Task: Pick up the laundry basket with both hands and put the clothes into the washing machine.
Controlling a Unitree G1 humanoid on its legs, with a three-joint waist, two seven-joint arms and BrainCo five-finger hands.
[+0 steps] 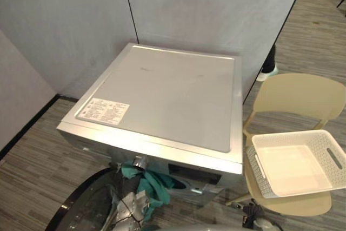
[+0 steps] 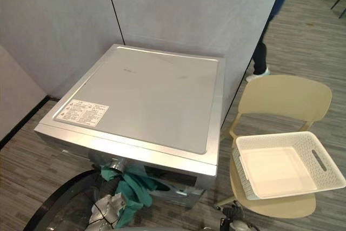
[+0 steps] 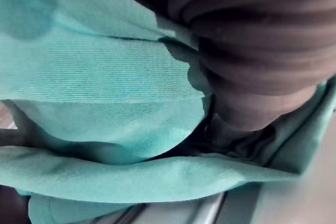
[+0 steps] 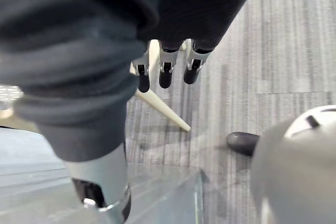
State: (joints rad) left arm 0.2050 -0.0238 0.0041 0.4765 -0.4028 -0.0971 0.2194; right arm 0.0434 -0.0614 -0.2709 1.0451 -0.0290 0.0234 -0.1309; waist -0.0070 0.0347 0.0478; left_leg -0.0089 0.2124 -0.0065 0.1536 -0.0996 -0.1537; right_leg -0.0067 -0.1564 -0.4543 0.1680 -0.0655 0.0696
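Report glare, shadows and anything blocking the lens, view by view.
Left eye view: even light, a soft sheen atop the washing machine, no hard shadow in the basket. Left wrist view: the dark cover of the left hand shades the teal cloth against it. Right wrist view: the cover of the right hand blocks much of the floor; its fingers hang open.
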